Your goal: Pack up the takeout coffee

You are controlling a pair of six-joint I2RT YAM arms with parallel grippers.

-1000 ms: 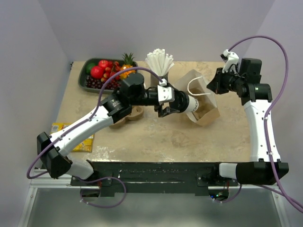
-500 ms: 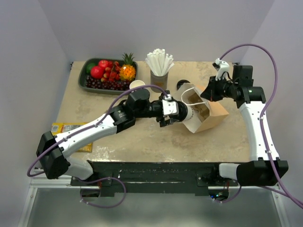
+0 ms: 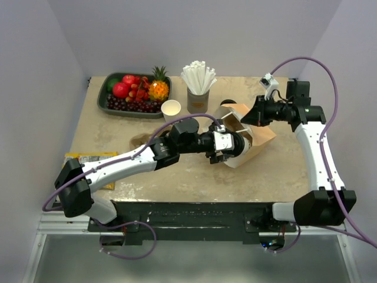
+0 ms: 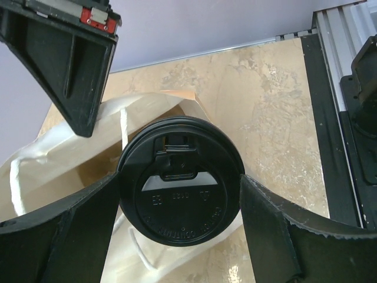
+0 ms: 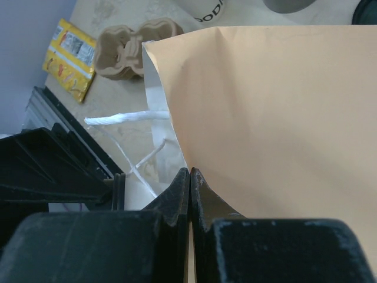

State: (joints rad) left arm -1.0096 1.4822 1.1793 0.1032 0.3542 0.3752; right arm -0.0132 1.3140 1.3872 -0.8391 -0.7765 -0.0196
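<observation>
Between two left fingers (image 4: 59,236) — one takeout coffee (image 4: 179,194), facing one open bag (image 4: 65,154).

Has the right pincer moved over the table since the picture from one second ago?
Yes. The right pincer, shut on the paper bag at its edge, has moved left, closing a little of its gap to the grey cup of straws.

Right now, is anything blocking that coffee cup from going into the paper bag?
Nothing visible blocks it. The left jaws hold the coffee cup at the mouth of the paper bag, which the right jaws pinch open. Only a white handle cord lies beside the cup and might snag.
</observation>
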